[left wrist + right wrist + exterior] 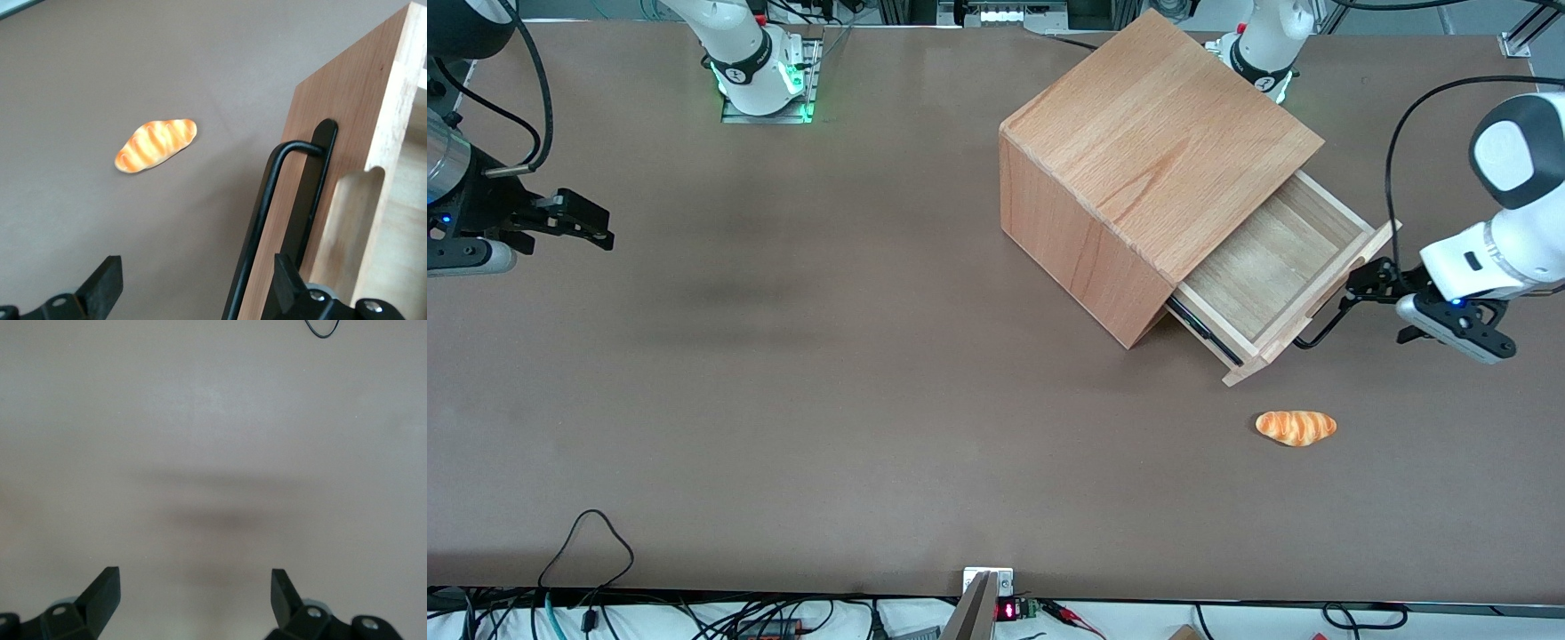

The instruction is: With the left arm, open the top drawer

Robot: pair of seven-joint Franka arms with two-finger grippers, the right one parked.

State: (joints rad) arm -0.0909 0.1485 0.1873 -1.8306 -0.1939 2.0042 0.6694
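Note:
The top drawer [1267, 267] stands pulled well out of the beech cabinet [1156, 142], its pale wooden inside showing. Its plank front [347, 133] carries a thin black bar handle [267, 200], which also shows in the front view as a black loop [1325, 324]. The left arm [1494, 253] reaches in from the working arm's end of the table. My gripper [197, 283] is open at the handle [1368, 280]. The bar runs between its two fingers, close to the one [288, 280] that sits against the drawer front.
A toy bread roll [1296, 427] [155, 145] lies on the brown table [827, 356], nearer to the front camera than the drawer front. Cables [587, 542] trail along the table's near edge.

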